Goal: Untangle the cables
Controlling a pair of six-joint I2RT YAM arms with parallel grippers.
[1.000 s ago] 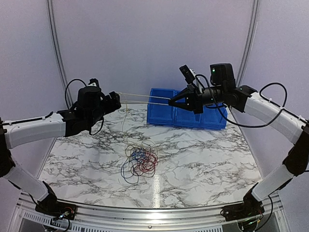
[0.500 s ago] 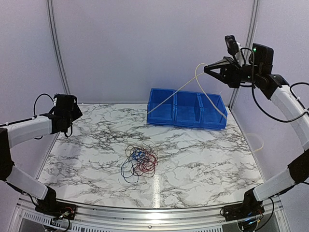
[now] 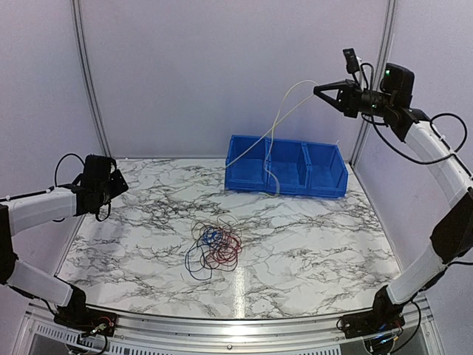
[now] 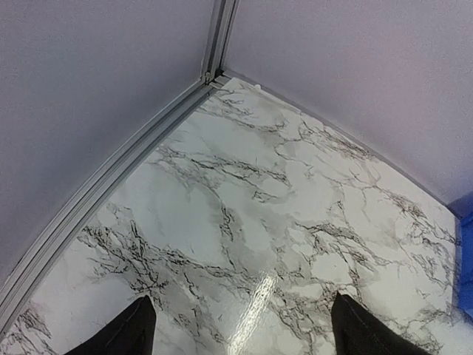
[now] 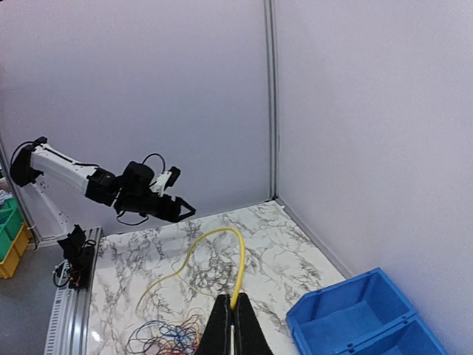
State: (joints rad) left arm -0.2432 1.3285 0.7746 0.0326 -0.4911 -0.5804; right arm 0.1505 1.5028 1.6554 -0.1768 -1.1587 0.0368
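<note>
The right gripper (image 3: 319,89) is raised high above the far right corner of the white, black-veined marble desk (image 3: 318,237), its two black fingers pressed together on a long thin yellow cable (image 5: 242,262). From the pinch the cable arcs up and to the left, then hangs in two strands toward the blue plastic three-compartment bin (image 3: 295,186) standing along the far edge of the desk, right of the middle. One strand slants to the bin's near left corner. The other drops across the bin, and its loose end curls in front of the front wall, about where the left and middle compartments meet. Whether either strand touches the bin cannot be told

The other cables, a loose bundle of thin red, blue and dark wire loops (image 3: 216,248), lie flat near the middle of the desk, a little toward the near edge, well apart from the bin and both arms

The left gripper (image 3: 117,185) hovers over the left edge of the desk, fingers spread wide with nothing between them; its wrist camera looks down on marble and the grey metal rail (image 4: 103,192) along that edge
</note>
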